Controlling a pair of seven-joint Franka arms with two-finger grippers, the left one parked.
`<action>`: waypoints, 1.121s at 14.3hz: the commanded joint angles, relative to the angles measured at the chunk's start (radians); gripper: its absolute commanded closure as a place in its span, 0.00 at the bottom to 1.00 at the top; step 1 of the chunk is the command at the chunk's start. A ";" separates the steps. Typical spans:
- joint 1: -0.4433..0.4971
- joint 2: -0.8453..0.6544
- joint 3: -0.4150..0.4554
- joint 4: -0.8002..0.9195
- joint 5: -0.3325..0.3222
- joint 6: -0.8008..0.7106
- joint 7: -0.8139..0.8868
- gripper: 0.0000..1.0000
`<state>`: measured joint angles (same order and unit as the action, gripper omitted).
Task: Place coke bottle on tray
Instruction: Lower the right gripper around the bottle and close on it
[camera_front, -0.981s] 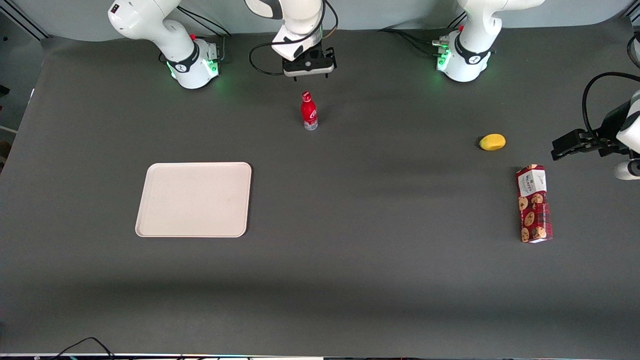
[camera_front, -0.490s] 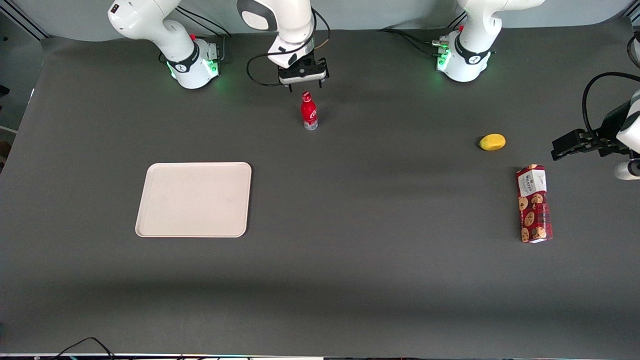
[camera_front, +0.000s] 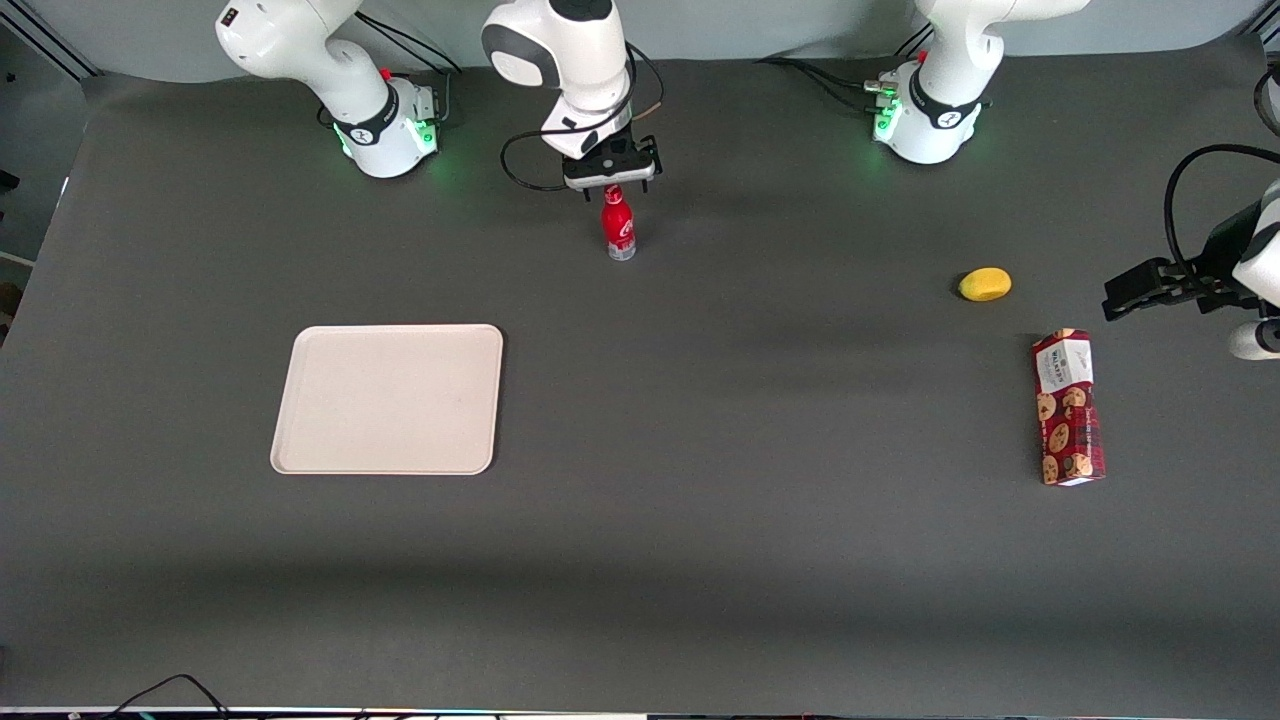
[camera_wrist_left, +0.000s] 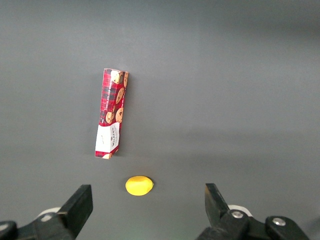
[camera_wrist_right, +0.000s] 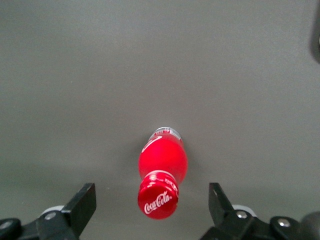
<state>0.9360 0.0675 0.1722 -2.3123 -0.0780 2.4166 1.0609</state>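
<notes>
The coke bottle (camera_front: 619, 225) stands upright on the dark table, a slim red bottle with a red cap and clear base. My gripper (camera_front: 611, 190) hangs directly above its cap, open. From the right wrist view the coke bottle (camera_wrist_right: 162, 172) sits between the two spread black fingers (camera_wrist_right: 82, 205), with a clear gap to each side, and the gripper (camera_wrist_right: 152, 204) touches nothing. The tray (camera_front: 388, 398), pale beige with a low rim, lies flat well nearer the front camera and toward the working arm's end of the table.
A yellow lemon-like fruit (camera_front: 985, 284) and a red cookie box (camera_front: 1068, 407) lie toward the parked arm's end of the table. The two arm bases (camera_front: 385, 125) stand at the table's back edge.
My gripper has come down and toward the front camera, from above and apart from the bottle to just over its cap. The bottle has not moved.
</notes>
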 joint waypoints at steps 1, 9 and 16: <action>-0.003 0.029 -0.003 0.017 -0.026 0.018 0.025 0.00; -0.013 0.061 -0.022 0.034 -0.025 0.027 0.022 0.01; -0.006 0.063 -0.020 0.034 -0.017 0.027 0.034 0.36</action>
<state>0.9247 0.1139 0.1506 -2.2964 -0.0784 2.4353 1.0619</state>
